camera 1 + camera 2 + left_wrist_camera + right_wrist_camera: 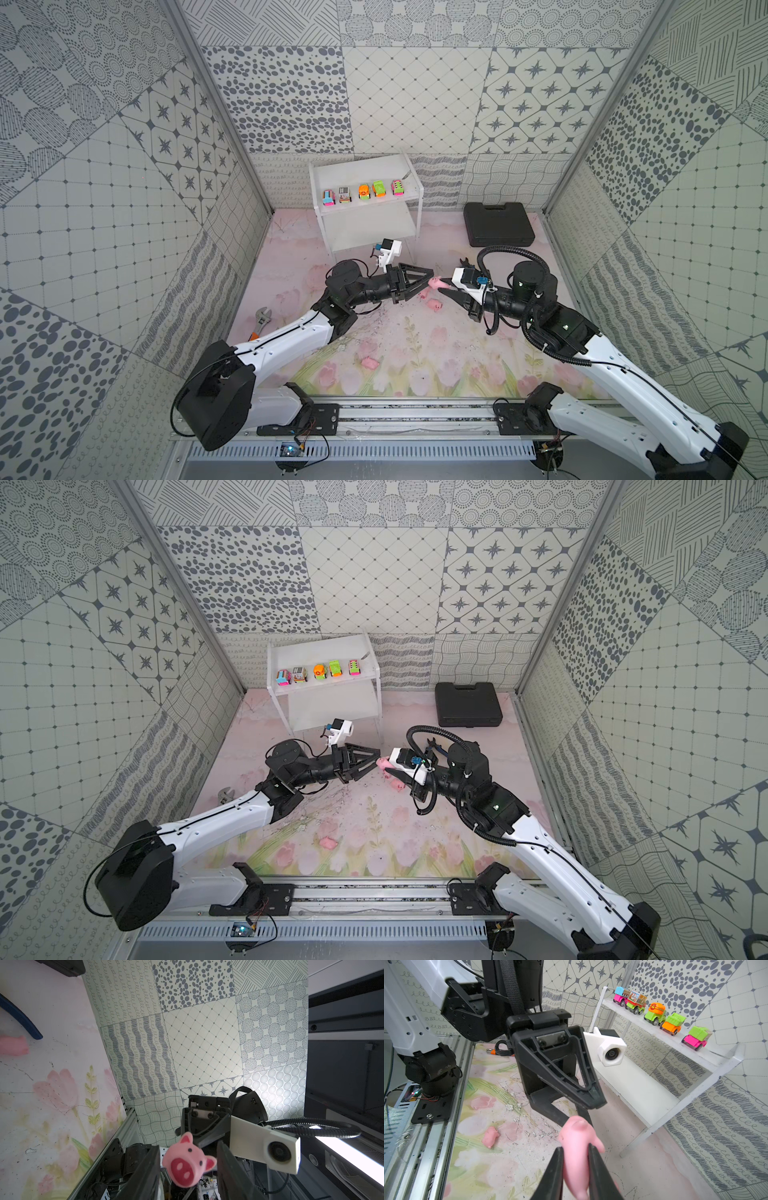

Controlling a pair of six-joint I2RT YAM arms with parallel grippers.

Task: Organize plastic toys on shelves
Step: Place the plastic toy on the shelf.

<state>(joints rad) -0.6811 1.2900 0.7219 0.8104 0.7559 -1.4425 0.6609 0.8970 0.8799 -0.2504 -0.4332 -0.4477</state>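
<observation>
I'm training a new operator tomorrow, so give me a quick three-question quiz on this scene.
1. How many toy cars stand on the white rack's top board?
2. True or false: one toy car stands on the rack's lower board.
3. The right gripper is shut on: A) a pink pig, B) a wrench, C) a black case.
Key: 1 five; 2 false; 3 A.

mat: floral mat (415,357) | on it: rack (357,174), black case (498,224), wrench (262,320), pink pigs (435,306) | rack top: toy cars (363,192)
</observation>
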